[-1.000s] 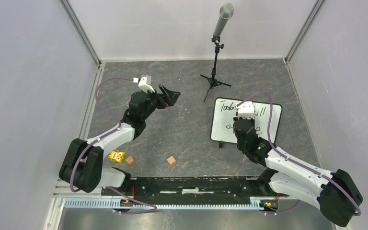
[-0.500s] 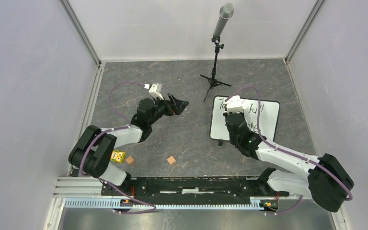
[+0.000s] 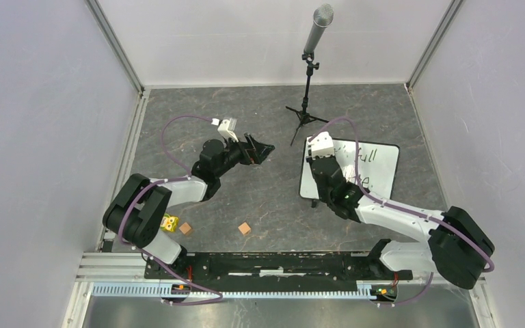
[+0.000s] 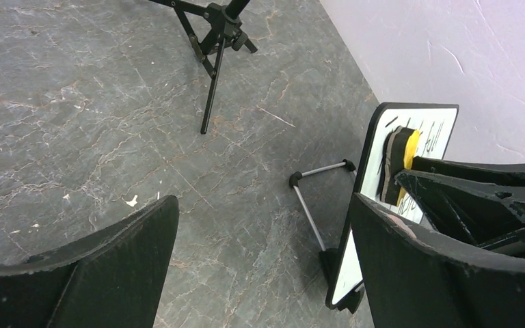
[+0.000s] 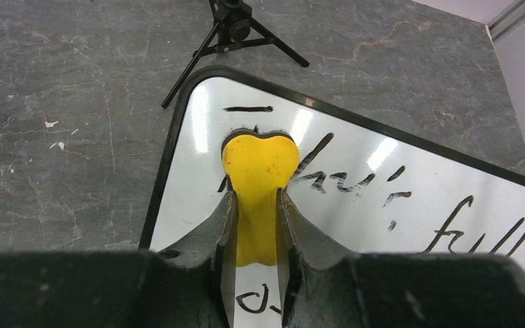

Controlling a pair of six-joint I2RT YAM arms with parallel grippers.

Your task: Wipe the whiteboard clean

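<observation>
Yellow eraser (image 5: 258, 171), just one, gripped by right jaws on one whiteboard (image 3: 386, 174); left jaws wide, empty.

Whiteboard (image 3: 385, 176): one; yellow eraser (image 5: 258, 164): one; microphone on a tripod stand (image 3: 307, 82): one. Small brown cubes: two, the left cube (image 3: 185, 229) and the right cube (image 3: 245, 228); yellow block (image 3: 168, 223) with green markings: one. Robot arms: two, the left arm (image 3: 178, 190) and the right arm (image 3: 396, 215).
</observation>
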